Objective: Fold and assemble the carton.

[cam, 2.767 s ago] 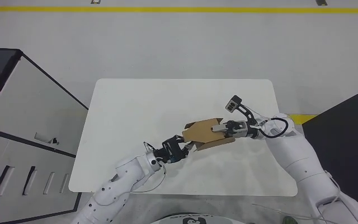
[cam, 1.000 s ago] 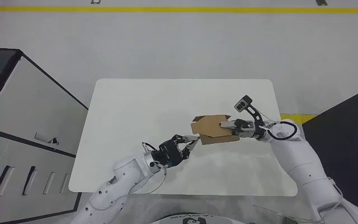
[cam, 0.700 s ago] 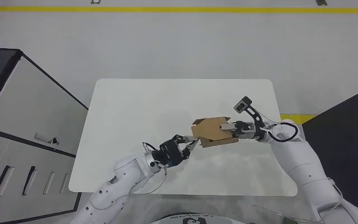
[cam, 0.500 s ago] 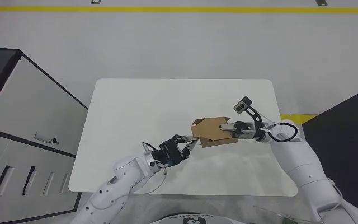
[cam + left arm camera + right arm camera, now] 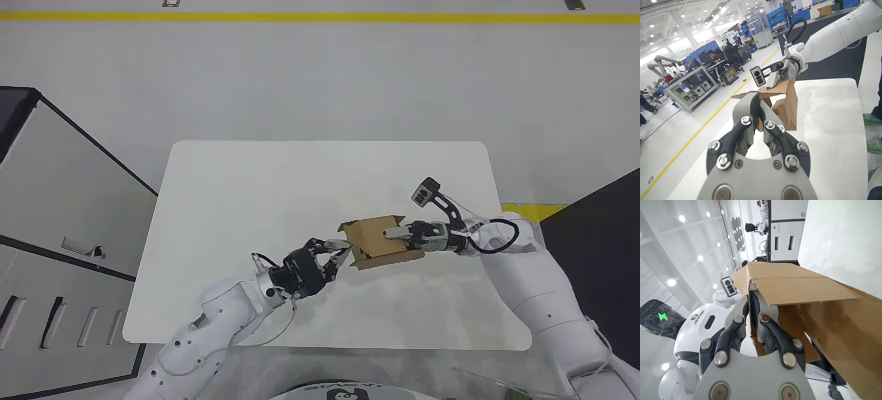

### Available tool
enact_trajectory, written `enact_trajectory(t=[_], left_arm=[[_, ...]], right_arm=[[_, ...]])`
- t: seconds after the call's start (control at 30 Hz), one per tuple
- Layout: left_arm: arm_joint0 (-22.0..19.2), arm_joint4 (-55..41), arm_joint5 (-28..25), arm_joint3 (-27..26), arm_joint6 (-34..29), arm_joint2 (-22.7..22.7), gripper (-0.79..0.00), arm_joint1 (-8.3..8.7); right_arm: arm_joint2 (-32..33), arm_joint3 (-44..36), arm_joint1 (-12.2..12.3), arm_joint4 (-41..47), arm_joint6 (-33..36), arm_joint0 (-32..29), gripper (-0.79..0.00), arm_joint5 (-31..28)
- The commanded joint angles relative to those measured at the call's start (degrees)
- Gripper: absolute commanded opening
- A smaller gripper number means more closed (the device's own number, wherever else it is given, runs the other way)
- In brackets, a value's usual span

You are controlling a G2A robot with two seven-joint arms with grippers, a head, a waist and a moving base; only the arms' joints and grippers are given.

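Above the right half of the desk (image 5: 250, 200), the half-opened carton (image 5: 380, 240) hangs between the arms. The right tool (image 5: 751, 298) is clenched on one wall. The left tool (image 5: 757, 111) pinches a flap edge. In the last second both tools stayed shut on the carton, so flap folding can probably begin.

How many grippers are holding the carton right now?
2. The left gripper pinches a flap at one end of the carton. The right gripper clamps a wall edge at the opposite end. Neither grasp is hidden.
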Motion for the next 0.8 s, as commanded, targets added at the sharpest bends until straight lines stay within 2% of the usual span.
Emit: enact_trajectory(t=[0.0, 0.5, 0.77], left_arm=[[-0.25, 0.42, 0.09, -0.17, -0.24, 0.31, -0.785, -0.03], [-3.32, 2.71, 0.85, -0.31, -2.42, 4.23, -0.785, -0.73], [-0.94, 0.62, 3.13, -0.34, 1.25, 0.37, -0.785, -0.10]], right_arm=[[-0.07, -0.50, 0.05, -1.15, -0.69, -0.09, -0.785, 0.12], [0.25, -2.15, 0.40, -4.56, -3.01, -0.67, -0.785, 0.98], [1.80, 2.04, 0.16, 4.72, 1.50, -0.29, -0.785, 1.86]])
